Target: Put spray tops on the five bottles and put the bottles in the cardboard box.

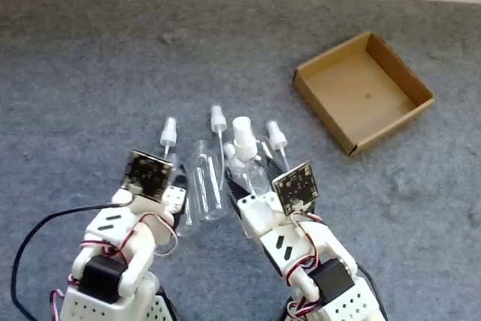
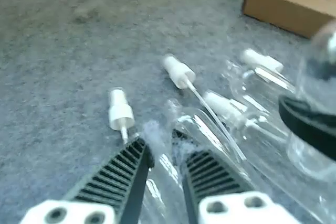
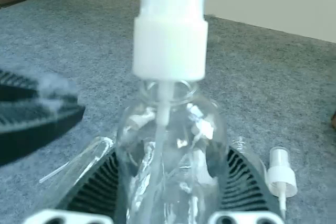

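- On the grey tabletop [image 1: 90, 58], from the high view: found the upright bottle [image 1: 254, 172] clamped in the right gripper [image 1: 248, 180], a spray top [image 1: 243, 133] at its mouth. Noted loose spray tops [image 1: 218, 119] lying beside clear bottles laid flat [image 1: 207, 178]. Placed the cardboard box [image 1: 361, 88] well apart from them, with no bottle in it yet.
- From the left wrist view: saw the left gripper [image 2: 165, 156] with fingers [image 2: 126, 174] drawn in to a narrow gap. Made out clear plastic of a lying bottle [image 2: 164, 170] below and beyond them, not gripped. Spotted one of the loose spray tops just beyond the tips.
- From the right wrist view: saw fingers [image 3: 100, 182] closed on both sides of the upright bottle's body. Traced the dip tube [image 3: 160, 114] down inside, the spray top resting at the rim and seemingly not seated.
- Judged the step as seating that spray top: best done by keeping the bottle plumb, gripping low without crushing it, and pressing or turning the top straight down, never sideways.
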Robot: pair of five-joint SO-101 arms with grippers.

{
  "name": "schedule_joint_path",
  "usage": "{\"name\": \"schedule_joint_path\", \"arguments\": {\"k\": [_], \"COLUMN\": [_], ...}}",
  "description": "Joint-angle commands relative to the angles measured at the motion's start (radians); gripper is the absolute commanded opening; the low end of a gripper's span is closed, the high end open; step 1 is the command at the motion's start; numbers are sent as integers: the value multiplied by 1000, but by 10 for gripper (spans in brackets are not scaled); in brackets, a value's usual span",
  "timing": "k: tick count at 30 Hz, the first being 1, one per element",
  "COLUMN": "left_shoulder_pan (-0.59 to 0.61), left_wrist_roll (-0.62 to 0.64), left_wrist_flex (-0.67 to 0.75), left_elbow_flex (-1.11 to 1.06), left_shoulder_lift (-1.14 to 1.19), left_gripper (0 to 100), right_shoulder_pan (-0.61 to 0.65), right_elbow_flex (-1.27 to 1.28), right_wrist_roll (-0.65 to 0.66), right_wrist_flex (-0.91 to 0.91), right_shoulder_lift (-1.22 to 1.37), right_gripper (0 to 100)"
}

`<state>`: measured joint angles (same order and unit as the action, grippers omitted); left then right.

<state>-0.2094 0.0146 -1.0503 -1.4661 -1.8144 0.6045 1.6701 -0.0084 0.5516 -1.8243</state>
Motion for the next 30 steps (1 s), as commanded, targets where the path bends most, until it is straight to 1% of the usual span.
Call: {"name": "schedule_joint_path", "arguments": {"k": [1,5,11,17,23,25,30], "left_shoulder_pan": [-136,-260,-375,-455,-549,-570,-593], "left_wrist_roll": [-2,-2,-2,-2,-2,-2,-2], "left_wrist_flex": [31,32,34,140,313,356,365], "left_elbow_flex": [-44,-79,-85,-88,-222,-229,-226], "left_shoulder_lift": [2,2,2,2,2,4,4], "left_gripper": [5,5,5,5,5,5,5], "right_shoulder_pan": [-54,-59,-59,-58,-8,-7,-7], "right_elbow_flex": [114,114,116,116,116,116,116], "right_wrist_roll": [-2,-5,-5,-5,-3,-3,-3], "right_wrist_flex": [-74,-108,-220,-232,-228,-226,-226], "right_shoulder_lift": [-13,-13,-13,-13,-13,-13,-13], "right_gripper": [87,87,86,87,87,87,87]}}
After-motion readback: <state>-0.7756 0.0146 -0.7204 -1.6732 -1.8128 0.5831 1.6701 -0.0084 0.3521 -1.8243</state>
